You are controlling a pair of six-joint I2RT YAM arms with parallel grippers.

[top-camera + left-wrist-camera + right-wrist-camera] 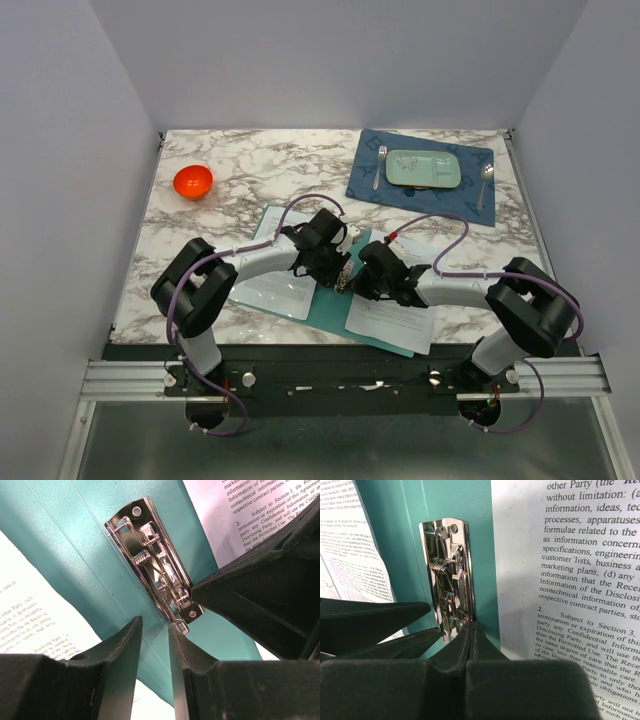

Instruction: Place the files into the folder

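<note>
Right tool (471, 627) closed at clip (447, 575) — contact hidden | left tool (155, 625) parted

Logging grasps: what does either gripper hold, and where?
Left gripper: open, empty. Right gripper: shut against the metal clip, lower end; a grip cannot be told.

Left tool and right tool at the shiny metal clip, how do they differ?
The left tool has its fingers apart; the right tool has them pressed together. The left tool reaches the shiny metal clip from the left, the right tool from the right. Both are black and point at the clip.
</note>
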